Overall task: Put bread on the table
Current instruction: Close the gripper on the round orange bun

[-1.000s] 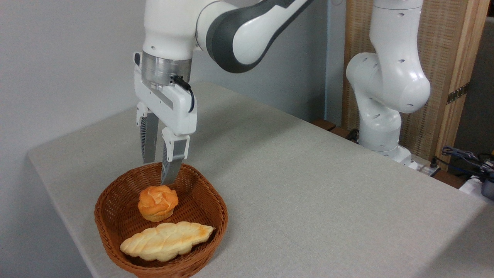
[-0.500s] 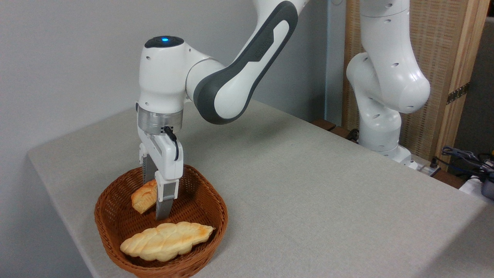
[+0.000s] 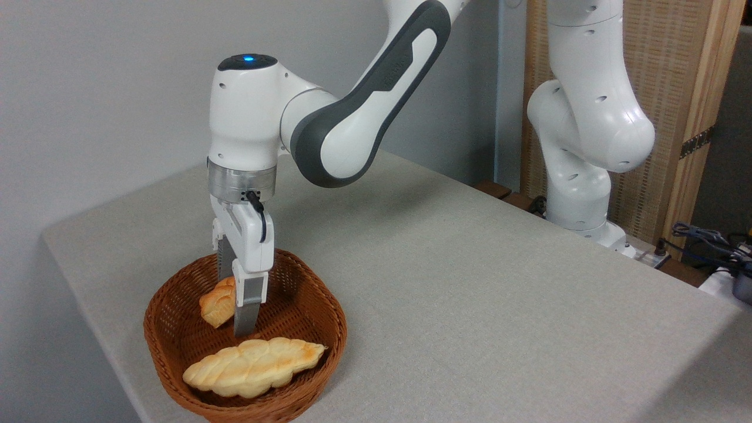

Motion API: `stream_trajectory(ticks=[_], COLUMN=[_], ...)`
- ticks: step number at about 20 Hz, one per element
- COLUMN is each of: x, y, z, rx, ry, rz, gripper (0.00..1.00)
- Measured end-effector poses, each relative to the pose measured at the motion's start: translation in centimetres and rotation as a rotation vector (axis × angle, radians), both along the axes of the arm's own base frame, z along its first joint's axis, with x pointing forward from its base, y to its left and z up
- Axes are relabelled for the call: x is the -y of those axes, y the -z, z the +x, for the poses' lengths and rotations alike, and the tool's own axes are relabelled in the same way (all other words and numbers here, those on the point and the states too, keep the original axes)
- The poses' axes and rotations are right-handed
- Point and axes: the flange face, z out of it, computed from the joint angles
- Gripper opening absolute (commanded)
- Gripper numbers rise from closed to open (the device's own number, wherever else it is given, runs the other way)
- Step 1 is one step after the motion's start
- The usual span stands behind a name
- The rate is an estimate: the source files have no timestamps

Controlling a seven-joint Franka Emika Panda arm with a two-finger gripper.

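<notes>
Jaws (image 3: 236, 320): you see them open at the tilted bread (image 3: 216, 302).
Risk: bread slips back into the basket (image 3: 320, 314) below them, grip off-centre.

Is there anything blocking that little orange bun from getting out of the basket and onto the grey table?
Only the basket's own wall. The bun sits tilted between the pincer fingers, inside the basket. The braided loaf lies nearer the camera, apart from it. The table to the right looks bare, so lifting over the rim should do.

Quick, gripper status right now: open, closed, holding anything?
Gripper: open at the small round bun, inside the wicker basket; bun tilted between the fingers.
</notes>
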Motion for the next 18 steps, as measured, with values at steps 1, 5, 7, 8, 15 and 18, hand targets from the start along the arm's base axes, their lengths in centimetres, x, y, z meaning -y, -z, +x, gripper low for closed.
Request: stream_trajectory(ticks=[1, 5, 7, 8, 15, 18], x=[0.0, 0.1, 0.1, 0.0, -0.9, -1.0], y=[0.0, -0.2, -0.2, -0.3, -1.1, -1.4], z=[0.0, 0.1, 0.1, 0.1, 0.3, 0.3], rx=[0.001, 0.004, 0.005, 0.006, 0.02, 0.025], ry=[0.005, 0.008, 0.008, 0.007, -0.009, -0.01], rz=[0.001, 0.001, 0.001, 0.001, -0.002, -0.003], gripper=[0.27, 0.26, 0.23, 0.19, 0.12, 0.08])
